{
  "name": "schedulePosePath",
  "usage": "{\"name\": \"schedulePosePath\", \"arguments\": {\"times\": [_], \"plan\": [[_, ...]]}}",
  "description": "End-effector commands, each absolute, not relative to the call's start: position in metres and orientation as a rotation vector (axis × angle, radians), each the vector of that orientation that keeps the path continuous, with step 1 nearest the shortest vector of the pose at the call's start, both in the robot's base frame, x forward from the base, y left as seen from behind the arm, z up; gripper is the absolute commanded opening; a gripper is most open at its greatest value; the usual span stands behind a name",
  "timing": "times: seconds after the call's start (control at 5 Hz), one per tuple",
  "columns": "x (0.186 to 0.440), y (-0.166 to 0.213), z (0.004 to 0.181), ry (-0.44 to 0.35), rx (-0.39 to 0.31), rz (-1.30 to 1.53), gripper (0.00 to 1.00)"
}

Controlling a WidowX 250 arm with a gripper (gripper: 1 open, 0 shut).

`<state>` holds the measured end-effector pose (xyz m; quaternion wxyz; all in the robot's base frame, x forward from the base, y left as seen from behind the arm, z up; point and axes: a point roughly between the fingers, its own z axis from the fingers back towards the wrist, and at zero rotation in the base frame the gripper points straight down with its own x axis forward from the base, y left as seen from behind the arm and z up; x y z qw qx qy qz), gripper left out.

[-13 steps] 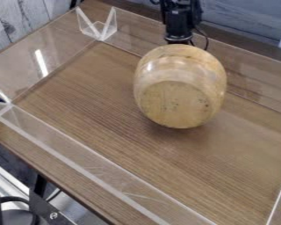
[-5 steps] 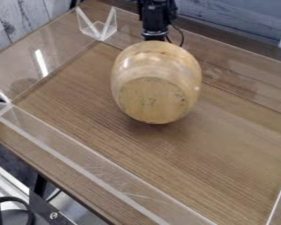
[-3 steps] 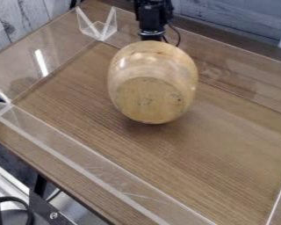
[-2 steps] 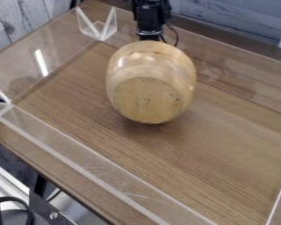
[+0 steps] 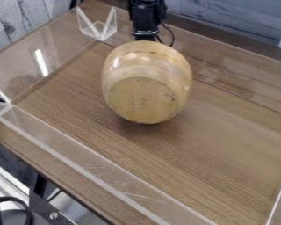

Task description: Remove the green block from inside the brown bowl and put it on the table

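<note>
I can't see the green block, so I can't tell where it is; the inside of the bowl [image 5: 147, 83] is turned away. The bowl is tipped up over the desk [image 5: 207, 145], with its round, flat bottom facing the camera. It is light tan and looks smooth and fat. The jaws [image 5: 146, 37] are at the far side of the bowl, closed on its edge, but the bowl hides their tips. The black arm [image 5: 146, 12] comes down from the top, and a thin dark wire [image 5: 170, 33] bends beside it. The desk is brown wood with lines in it. See-through walls [image 5: 84, 163] go along its edges. A clear, pointy thing [image 5: 97, 24] is near the far left corner. Black wires [image 5: 11, 204] curl at the bottom left, off the desk
</note>
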<state>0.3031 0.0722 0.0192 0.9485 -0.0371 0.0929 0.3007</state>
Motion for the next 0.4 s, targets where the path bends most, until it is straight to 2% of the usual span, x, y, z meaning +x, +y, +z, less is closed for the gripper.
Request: {"name": "schedulePosePath", "arguments": {"times": [0.0,0.2], "plan": [[0.3032,0.0835,0.0271,0.165,-0.074,0.63,0.0],[0.3021,0.085,0.0267,0.172,-0.075,0.628,0.0]]}}
